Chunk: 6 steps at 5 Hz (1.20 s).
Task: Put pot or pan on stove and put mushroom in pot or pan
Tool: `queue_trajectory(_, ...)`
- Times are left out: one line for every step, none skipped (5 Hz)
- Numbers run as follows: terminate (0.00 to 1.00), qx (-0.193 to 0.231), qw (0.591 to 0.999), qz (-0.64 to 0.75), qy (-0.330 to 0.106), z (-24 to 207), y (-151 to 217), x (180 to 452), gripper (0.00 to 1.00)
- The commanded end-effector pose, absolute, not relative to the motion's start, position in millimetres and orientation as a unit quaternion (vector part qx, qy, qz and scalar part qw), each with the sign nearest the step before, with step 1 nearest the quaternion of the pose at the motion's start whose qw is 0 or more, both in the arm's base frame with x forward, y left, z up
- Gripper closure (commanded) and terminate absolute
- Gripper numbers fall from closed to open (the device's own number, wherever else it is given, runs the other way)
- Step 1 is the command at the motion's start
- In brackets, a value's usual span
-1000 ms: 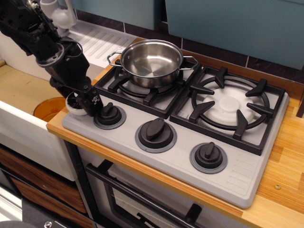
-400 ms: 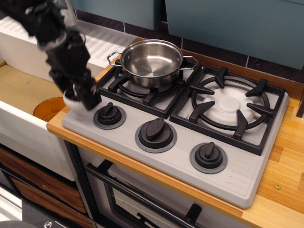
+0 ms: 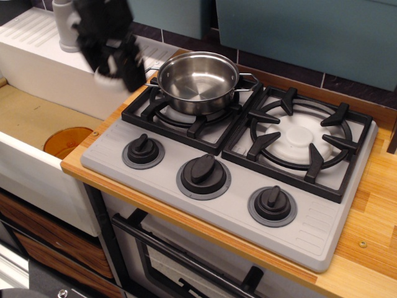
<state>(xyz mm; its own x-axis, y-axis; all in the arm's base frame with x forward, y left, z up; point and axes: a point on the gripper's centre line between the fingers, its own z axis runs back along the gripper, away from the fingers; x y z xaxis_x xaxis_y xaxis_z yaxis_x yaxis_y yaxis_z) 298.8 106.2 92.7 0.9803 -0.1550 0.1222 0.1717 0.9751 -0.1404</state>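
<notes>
Since a second ago the gripper [image 3: 118,68] has risen from the front-left corner of the stove [image 3: 223,205], beside the left knob [image 3: 143,151], and now hangs blurred in the air just left of the pan [image 3: 198,81]. A pale shape at its tip looks like the mushroom [image 3: 107,77], so the fingers seem clamped on it, though the blur keeps this from being certain. That corner of the stove, where the mushroom sat before, is now bare.

Outward from the tool, the pan stands on the left burner grate [image 3: 186,118], empty, its near loop handle [image 3: 149,76] close to the gripper.

By my reading, the pan step is done and the carrying of the mushroom is in hand. The next move calls for shifting right over the pan's rim, clear of that handle, then lowering and letting go inside.
</notes>
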Motion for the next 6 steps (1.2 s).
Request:
queue_trajectory(0.0, -0.074, 0.993, -0.066, -0.069, 115.3, 78.7, 355.2, 1.0)
queue_trajectory(0.0, -0.073, 0.993, -0.054, -0.071, 114.7, 64.1, 367.6, 1.0)
queue_trajectory(0.0, -0.072, 0.993, -0.051, -0.075, 113.2, 57.0, 372.6, 1.0)
queue_trajectory(0.0, -0.076, 0.992, -0.055, -0.082, 112.3, 50.8, 375.8, 0.0)
queue_trajectory(0.0, -0.077, 0.992, -0.056, -0.079, 115.8, 49.1, 374.1, 0.0)
queue_trajectory(0.0, -0.074, 0.993, -0.055, -0.076, 119.1, 48.0, 371.7, 0.0)
